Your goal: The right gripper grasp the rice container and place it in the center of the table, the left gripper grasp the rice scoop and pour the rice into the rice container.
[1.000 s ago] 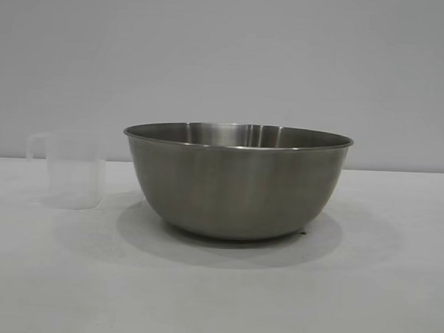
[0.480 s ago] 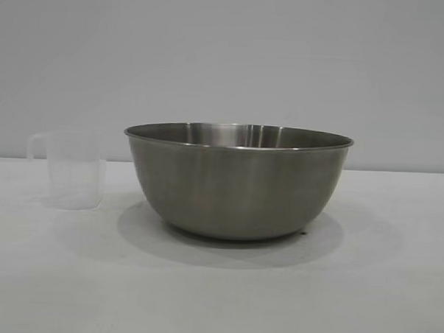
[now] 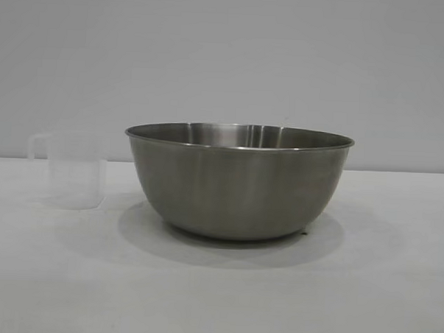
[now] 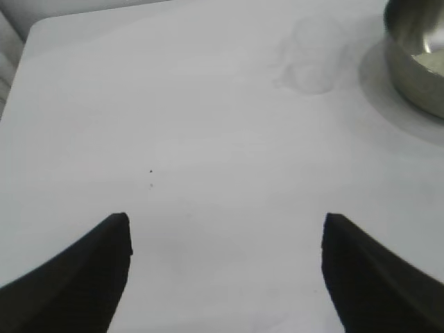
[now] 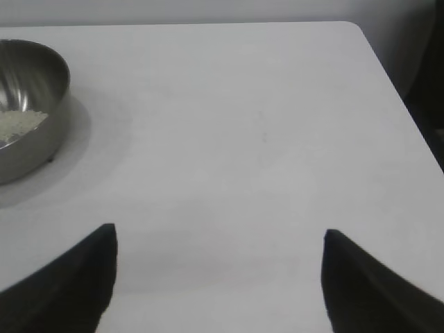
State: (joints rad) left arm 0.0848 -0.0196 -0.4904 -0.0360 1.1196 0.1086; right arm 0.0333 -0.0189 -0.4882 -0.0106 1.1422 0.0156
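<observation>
The steel rice container (image 3: 237, 180) stands on the white table (image 3: 216, 299) near its middle, seen from the side. Pale rice (image 5: 17, 123) lies in its bottom, shown in the right wrist view. The translucent rice scoop (image 3: 71, 169) stands upright to the container's left, apart from it, and appears faintly as the scoop (image 4: 311, 59) in the left wrist view. My left gripper (image 4: 225, 229) hangs open over bare table, well short of the scoop. My right gripper (image 5: 220, 239) is open too, off to the side of the container (image 5: 28, 104). Neither holds anything.
A plain grey wall stands behind the table. The table's rounded corner (image 5: 354, 31) and its side edge show in the right wrist view, with dark floor beyond. Another corner (image 4: 35, 28) shows in the left wrist view.
</observation>
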